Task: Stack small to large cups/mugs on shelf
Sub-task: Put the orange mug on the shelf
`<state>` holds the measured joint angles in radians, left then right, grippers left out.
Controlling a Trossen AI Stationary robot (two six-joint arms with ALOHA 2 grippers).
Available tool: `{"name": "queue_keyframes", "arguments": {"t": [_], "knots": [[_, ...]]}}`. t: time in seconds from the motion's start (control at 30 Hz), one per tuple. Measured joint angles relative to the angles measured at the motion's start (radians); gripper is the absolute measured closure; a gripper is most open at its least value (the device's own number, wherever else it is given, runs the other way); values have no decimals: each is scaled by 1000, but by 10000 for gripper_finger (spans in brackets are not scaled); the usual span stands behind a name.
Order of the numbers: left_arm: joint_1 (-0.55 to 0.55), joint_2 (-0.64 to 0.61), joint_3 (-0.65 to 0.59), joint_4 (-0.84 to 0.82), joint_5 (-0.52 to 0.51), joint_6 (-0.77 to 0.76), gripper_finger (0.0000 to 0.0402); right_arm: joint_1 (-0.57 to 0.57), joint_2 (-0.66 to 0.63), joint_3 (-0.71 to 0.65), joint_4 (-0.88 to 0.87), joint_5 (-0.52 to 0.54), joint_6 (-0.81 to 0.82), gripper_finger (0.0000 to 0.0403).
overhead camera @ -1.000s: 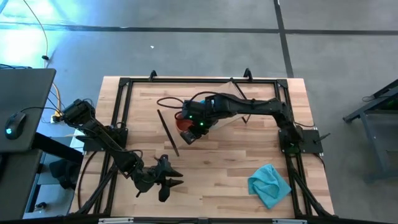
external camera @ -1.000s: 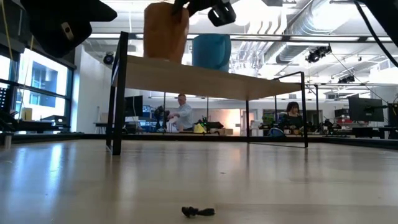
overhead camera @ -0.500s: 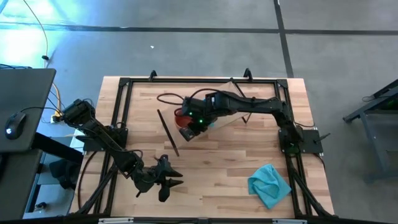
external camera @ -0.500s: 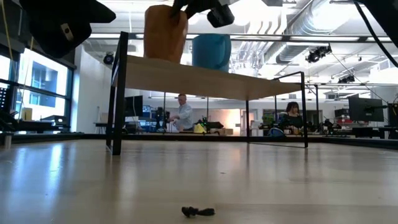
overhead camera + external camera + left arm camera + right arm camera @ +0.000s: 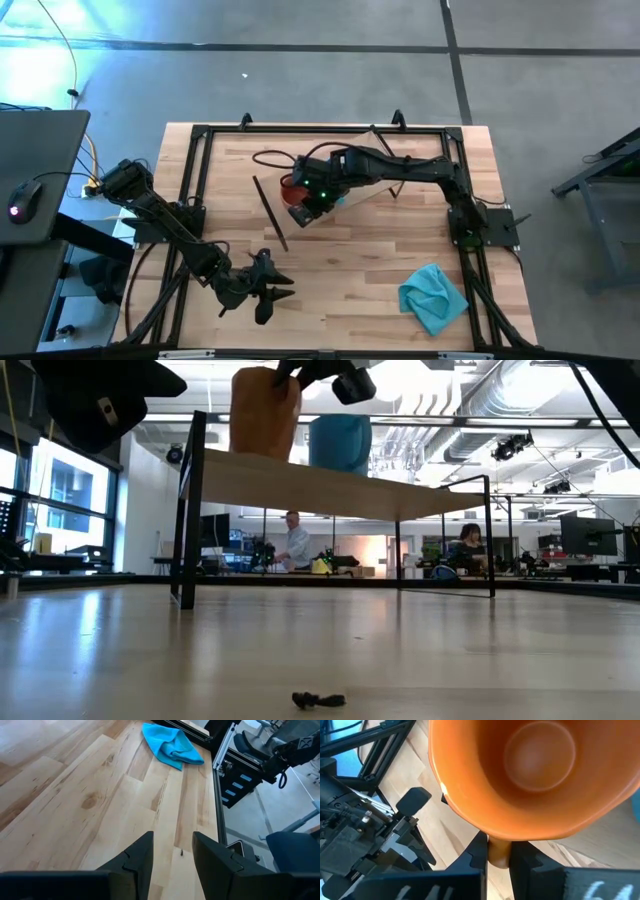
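Observation:
The orange-brown mug stands near the left end of the shelf, and my right gripper is shut on it. From above, the mug shows beside my right gripper, close to the shelf's black end frame. The blue mug stands on the board just to its right. No clear cup shows in any view. My left gripper hovers open over the table's near left part, holding nothing. My right gripper pinches the orange-brown mug's handle between its two fingers. The wrist looks down into the mug's open mouth. The mug is upright, and in the low view its base meets the top of the shelf board.
A teal cloth lies on the table's near right part and also shows as the teal cloth ahead of my left gripper. A small dark scrap lies near the table's near edge. People sit at desks in the room beyond.
My right gripper, still shut on the orange-brown mug, has shifted a little toward the table's left along the shelf and then held still.

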<state>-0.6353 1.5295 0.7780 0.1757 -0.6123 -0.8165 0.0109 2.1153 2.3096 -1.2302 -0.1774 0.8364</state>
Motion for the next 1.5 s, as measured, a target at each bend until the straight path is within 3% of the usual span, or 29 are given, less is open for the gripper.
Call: {"name": "queue_keyframes", "arguments": {"t": [0.97,1.5], "knots": [[0,0,0,0,-2,0,277,-4,19,-2,-16,-19,-2,382],[0,0,0,0,-2,0,277,-5,19,0,19,-20,-4,334]]}}
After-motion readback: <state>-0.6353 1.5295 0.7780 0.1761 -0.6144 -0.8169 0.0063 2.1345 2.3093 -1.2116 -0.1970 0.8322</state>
